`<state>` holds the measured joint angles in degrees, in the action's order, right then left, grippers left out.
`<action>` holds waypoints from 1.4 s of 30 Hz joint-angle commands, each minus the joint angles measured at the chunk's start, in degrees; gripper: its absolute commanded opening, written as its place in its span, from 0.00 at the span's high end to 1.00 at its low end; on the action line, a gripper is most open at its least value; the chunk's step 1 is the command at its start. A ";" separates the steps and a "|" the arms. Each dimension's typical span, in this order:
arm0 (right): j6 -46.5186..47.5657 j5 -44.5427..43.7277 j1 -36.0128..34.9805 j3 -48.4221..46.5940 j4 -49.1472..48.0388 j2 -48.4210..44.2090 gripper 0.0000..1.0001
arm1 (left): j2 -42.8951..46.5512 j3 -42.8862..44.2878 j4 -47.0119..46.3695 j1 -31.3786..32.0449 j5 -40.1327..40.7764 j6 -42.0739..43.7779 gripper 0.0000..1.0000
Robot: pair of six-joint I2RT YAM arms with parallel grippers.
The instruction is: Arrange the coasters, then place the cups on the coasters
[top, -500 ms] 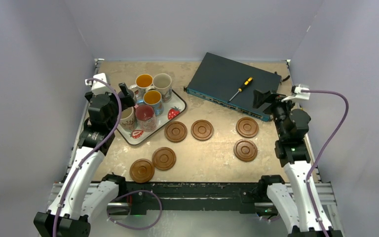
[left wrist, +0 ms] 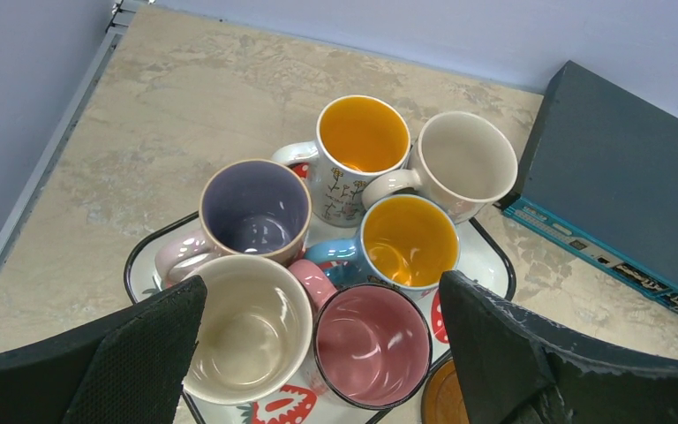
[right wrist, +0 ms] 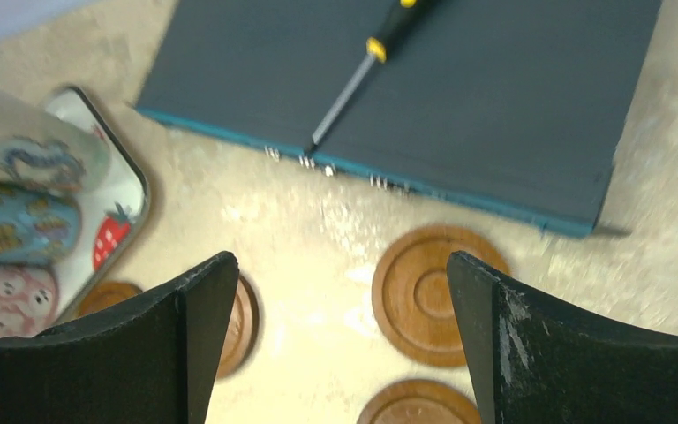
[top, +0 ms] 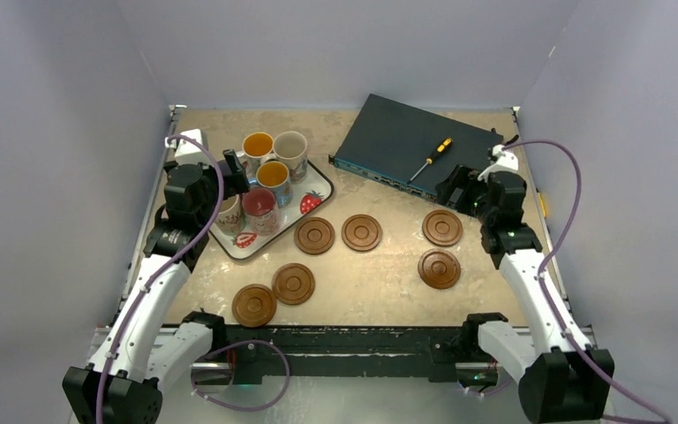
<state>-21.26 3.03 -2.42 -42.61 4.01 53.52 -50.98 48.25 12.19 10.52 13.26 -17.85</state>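
Several round brown coasters lie loose on the table: two mid-table [top: 315,236] [top: 362,232], two at the right [top: 442,228] [top: 439,268], two near the front [top: 293,283] [top: 254,305]. Several cups stand packed on the strawberry tray [left wrist: 494,256]: a purple-lined one [left wrist: 254,208], an orange-lined one [left wrist: 364,132], a cream one [left wrist: 466,159], a blue one [left wrist: 409,240], a cream one [left wrist: 245,325] and a pink one [left wrist: 371,344]. My left gripper [left wrist: 322,291] [top: 229,170] hovers open above the near cups, touching none. Above the right back coaster [right wrist: 424,291], my right gripper [right wrist: 340,261] [top: 455,185] hangs open and empty.
A dark teal flat box [top: 415,150] lies at the back right with a yellow-and-black screwdriver [top: 431,159] on top. The tray [top: 318,190] sits at the back left. Grey walls close in the table on three sides.
The right arm has swung left and forward, bringing its gripper over the box's front edge near the right back coaster. The left gripper has shifted slightly further over the tray.
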 commanded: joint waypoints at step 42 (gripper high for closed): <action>-9.04 -28.11 -14.35 -5.21 7.08 38.33 0.36 | -4.68 1.03 -0.94 -0.06 -1.21 0.14 0.02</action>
<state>-29.02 -22.11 -17.52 -47.86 10.04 90.54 -55.40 48.25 12.14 10.52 12.16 -17.82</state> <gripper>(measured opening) 0.660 0.986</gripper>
